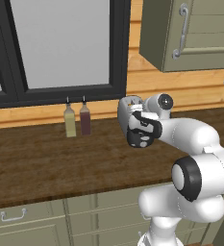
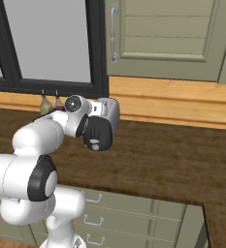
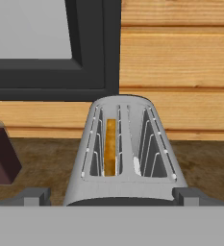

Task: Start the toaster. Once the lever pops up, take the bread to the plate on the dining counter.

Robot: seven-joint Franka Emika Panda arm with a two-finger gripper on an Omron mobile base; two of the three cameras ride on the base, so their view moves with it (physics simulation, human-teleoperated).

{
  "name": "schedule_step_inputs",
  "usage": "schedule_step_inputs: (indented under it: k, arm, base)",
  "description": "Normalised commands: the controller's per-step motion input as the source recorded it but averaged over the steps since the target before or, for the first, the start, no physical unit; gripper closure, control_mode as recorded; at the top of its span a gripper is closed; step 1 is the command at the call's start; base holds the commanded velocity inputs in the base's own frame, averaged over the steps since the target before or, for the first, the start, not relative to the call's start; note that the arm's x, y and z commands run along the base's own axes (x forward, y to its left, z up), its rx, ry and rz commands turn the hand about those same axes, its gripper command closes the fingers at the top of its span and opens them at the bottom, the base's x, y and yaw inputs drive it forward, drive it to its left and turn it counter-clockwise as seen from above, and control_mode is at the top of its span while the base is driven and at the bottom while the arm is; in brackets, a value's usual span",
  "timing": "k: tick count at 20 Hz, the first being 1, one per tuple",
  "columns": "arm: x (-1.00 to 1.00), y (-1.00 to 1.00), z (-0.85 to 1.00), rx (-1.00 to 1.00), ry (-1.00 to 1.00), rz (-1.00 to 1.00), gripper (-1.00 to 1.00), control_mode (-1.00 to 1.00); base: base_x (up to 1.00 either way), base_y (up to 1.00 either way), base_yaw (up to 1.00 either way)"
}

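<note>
Two dark finger tips of the gripper (image 3: 111,196) stand wide apart in the hand view, one on each side of the toaster (image 3: 125,158), and nothing is held between them. The toaster lies directly ahead of the gripper, its near end level with the tips; whether the tips touch its shell cannot be told from this angle. The toaster is a silver-grey rounded box with two top slots. The bread (image 3: 110,146) stands on edge in the slot to the left in the hand view, sunk into the slot, golden-brown on its visible edge. The other slot holds nothing.

In the left base view the gripper (image 1: 141,130) covers the front of the toaster (image 1: 124,108), which sits on the dark wood worktop (image 1: 41,158) near the back wall. Two slim bottles (image 1: 77,120), one pale yellow-green and one dark red, stand left of the toaster, near it but apart. A black-framed window (image 1: 60,48) rises behind the toaster, and a grey-green wall cabinet (image 1: 195,33) hangs above and to its right.
</note>
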Motion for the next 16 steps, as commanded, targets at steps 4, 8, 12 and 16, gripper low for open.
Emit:
schedule_step_inputs:
  k: [4, 8, 12, 16]
  arm:
    - [0.0, 0.0, 0.0, 0.0, 0.0, 0.0, -1.0, -1.0]
    - [0.0, 0.0, 0.0, 0.0, 0.0, 0.0, -1.0, -1.0]
    - [0.0, 0.0, 0.0, 0.0, 0.0, 0.0, -1.0, -1.0]
    - [0.0, 0.0, 0.0, 0.0, 0.0, 0.0, -1.0, -1.0]
  base:
    - [0.0, 0.0, 0.0]
    - [0.0, 0.0, 0.0]
    - [0.0, 0.0, 0.0]
    - [0.0, 0.0, 0.0]
